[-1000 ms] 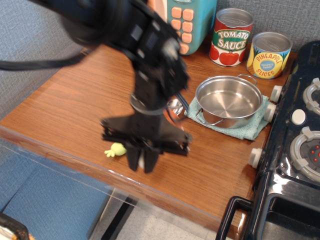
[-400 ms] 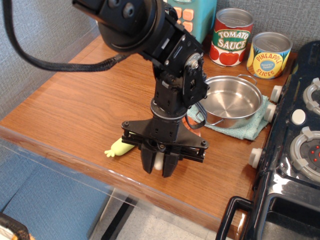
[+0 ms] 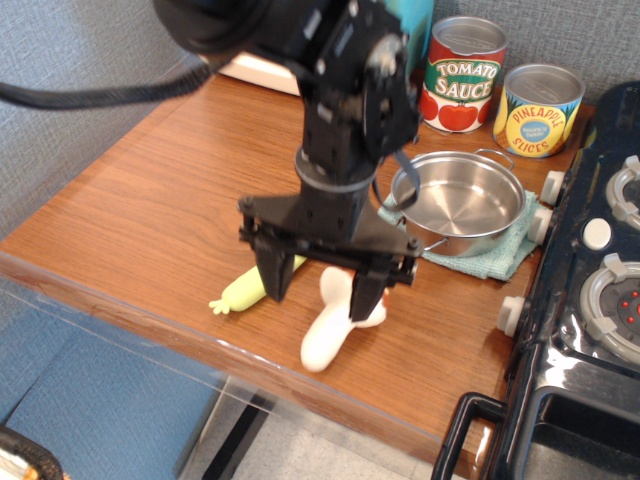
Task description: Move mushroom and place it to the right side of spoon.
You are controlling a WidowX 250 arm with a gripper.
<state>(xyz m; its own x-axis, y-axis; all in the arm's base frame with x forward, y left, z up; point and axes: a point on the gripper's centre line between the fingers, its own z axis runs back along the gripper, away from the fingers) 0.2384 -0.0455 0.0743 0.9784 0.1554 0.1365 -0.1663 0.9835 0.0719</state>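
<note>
Wooden counter (image 3: pixel 140 220) under a black gripper (image 3: pixel 318 297), fingers now spread wide apart and clamped on nothing, where 0.4 s ago both fingers stood close together around a pale white shape near the front edge. Raised a little since then, with the left finger (image 3: pixel 275 275) over the spoon handle and the right finger (image 3: pixel 368 292) in front of the mushroom cap. Mushroom (image 3: pixel 335 325) released and lying tilted on the wood: white bulbous stem toward the front edge, reddish-brown cap end toward the back, mostly hidden behind the right finger. Just to the right of the spoon (image 3: pixel 243 292), near it but apart; only the yellow-green handle and small nub visible, bowl hidden behind the gripper, as before. Unmoved since the earlier frames: silver pot (image 3: pixel 455 202) on a teal cloth (image 3: pixel 490 258), tomato sauce can (image 3: pixel 463 74) and pineapple slices can (image 3: pixel 538 110) at the back, black toy stove (image 3: pixel 590 300) at the right. Black cable (image 3: pixel 90 92) trailing off to the left from the arm.
</note>
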